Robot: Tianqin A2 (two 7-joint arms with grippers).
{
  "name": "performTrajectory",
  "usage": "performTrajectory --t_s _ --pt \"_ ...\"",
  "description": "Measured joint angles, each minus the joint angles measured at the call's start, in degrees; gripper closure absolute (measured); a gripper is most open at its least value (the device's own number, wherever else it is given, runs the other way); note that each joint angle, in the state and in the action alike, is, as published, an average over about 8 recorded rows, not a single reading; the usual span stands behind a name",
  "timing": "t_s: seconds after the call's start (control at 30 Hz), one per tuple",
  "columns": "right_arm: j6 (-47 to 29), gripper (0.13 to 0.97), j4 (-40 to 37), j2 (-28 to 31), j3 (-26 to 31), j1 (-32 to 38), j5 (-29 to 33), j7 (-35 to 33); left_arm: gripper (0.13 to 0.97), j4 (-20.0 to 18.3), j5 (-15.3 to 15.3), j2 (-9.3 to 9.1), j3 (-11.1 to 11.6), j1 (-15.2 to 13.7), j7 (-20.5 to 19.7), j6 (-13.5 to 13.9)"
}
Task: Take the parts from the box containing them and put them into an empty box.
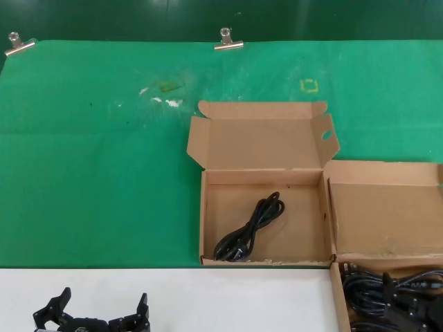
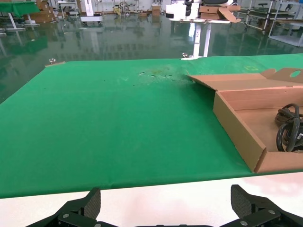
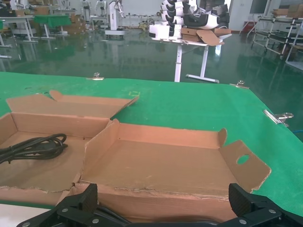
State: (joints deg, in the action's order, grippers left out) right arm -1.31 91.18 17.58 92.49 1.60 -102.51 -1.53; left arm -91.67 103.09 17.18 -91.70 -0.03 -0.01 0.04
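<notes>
The box with the holed side flap (image 1: 208,228) lies open at mid-table and holds one looped black cable (image 1: 249,228). It also shows in the left wrist view (image 2: 236,127) with the cable (image 2: 289,132), and in the right wrist view (image 3: 28,125). The box of several black cables (image 1: 384,294) sits at the front right, its lid panel (image 1: 384,214) lying open behind it. My right gripper (image 3: 163,203) is open and empty just above this box's cables (image 3: 106,215), facing the lid (image 3: 156,163). My left gripper (image 1: 99,308) is open and empty over the white table front, far left.
A green mat (image 1: 97,173) covers the table, with a white strip (image 1: 208,297) along the near edge. Metal clips (image 1: 228,40) hold the mat's far edge. The right box's lid has a side flap with a round hole (image 3: 242,159).
</notes>
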Motion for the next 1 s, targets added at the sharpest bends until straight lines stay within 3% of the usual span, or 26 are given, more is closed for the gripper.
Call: performTrajectory --t_s 1.0 --pt "0.0 0.129 0.0 0.0 0.0 0.0 0.0 0.0 0.132 0.0 0.0 0.0 0.0 0.0 0.0 0.0"
